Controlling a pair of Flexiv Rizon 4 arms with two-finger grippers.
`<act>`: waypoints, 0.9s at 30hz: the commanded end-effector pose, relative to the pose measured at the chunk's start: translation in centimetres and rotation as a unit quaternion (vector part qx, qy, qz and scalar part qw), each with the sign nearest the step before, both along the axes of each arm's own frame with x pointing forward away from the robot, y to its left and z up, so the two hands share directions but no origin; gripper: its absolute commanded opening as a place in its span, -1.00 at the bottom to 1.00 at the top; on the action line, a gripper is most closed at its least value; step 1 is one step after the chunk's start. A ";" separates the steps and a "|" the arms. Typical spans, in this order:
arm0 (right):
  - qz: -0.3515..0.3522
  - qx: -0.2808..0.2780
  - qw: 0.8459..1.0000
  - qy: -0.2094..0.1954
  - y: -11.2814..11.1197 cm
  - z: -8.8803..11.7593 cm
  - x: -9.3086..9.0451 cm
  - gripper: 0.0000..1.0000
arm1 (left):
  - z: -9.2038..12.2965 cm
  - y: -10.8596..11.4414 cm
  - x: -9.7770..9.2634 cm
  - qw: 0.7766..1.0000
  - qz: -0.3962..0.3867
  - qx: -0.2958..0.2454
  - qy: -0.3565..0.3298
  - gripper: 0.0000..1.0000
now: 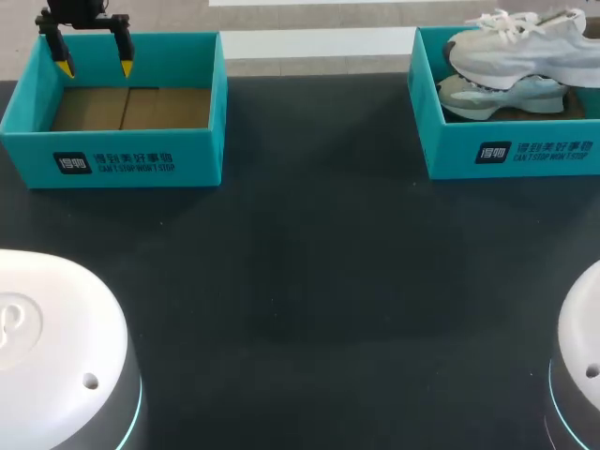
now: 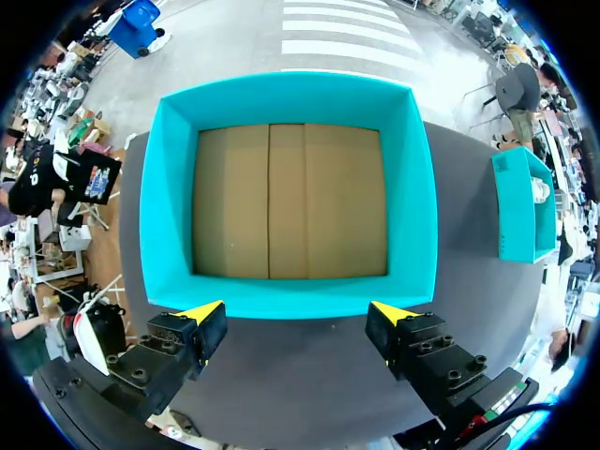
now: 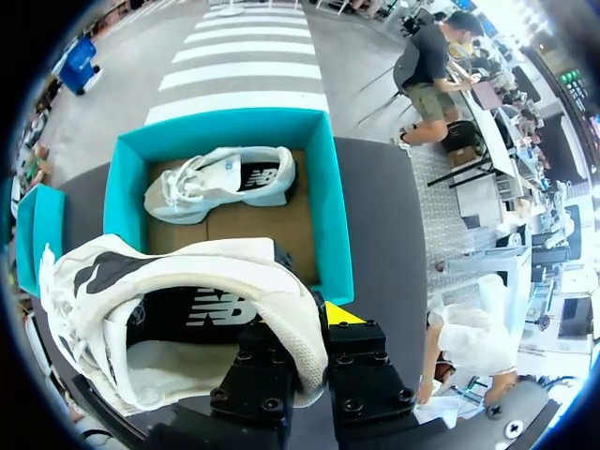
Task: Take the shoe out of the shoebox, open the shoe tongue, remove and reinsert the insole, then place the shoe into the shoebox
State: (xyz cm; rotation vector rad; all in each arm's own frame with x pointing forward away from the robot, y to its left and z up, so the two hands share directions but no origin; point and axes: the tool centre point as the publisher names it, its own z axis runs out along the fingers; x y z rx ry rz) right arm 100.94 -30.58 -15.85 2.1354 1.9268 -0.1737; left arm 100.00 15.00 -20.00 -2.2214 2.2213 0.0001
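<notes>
While the left gripper (image 1: pixel 94 66) hangs above the left shoebox (image 1: pixel 112 141) at the far left of the dark table (image 1: pixel 309 281), its fingers stand wide apart and grip nothing; the box's brown cardboard floor shows between them. The right gripper (image 3: pixel 305 323) is clamped on the heel collar of the held sneaker (image 3: pixel 187 272), white, one finger inside and one outside. This shoe is raised over the right shoebox (image 3: pixel 328 206), far right. A second sneaker (image 3: pixel 216 183) stands upright on its sole inside that box.

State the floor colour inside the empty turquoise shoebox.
Brown cardboard floor, turquoise walls; shows best in the left wrist view.
</notes>
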 end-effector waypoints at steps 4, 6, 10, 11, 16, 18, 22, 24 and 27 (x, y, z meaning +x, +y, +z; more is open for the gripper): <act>0.000 0.000 1.000 -0.003 0.0 0.4 -0.3 -1.00 | 0.0 0.0 0.0 1.000 0.000 0.000 0.000 1.00; 0.000 0.000 1.000 -0.003 0.0 0.4 -0.3 -1.00 | 0.0 0.0 0.0 1.000 0.000 0.000 0.000 1.00; 0.011 -0.011 1.000 0.003 3.6 0.2 -3.5 -1.00 | 0.0 0.0 0.0 1.000 0.000 0.000 0.000 1.00; 0.009 -0.010 1.000 0.001 4.6 0.2 -4.3 -1.00 | 0.0 0.0 0.0 1.000 0.000 0.000 0.000 1.00; 0.009 -0.016 1.000 -0.003 9.7 0.1 -8.2 -1.00 | 0.0 0.0 0.0 1.000 0.000 0.000 0.000 1.00; 0.009 -0.011 1.000 -0.012 11.5 0.4 -9.6 -1.00 | 0.0 0.0 0.0 1.000 0.000 0.000 0.000 1.00; 0.021 -0.018 1.000 -0.005 15.1 0.7 -12.5 -1.00 | 0.0 0.0 0.0 1.000 0.000 0.000 0.000 1.00; 0.020 -0.015 1.000 -0.002 16.5 0.8 -13.9 -1.00 | 0.0 0.0 0.0 1.000 0.000 0.000 0.000 1.00; 0.018 -0.015 1.000 0.002 18.7 0.8 -15.8 -1.00 | 0.0 0.0 0.0 1.000 0.000 0.000 0.000 1.00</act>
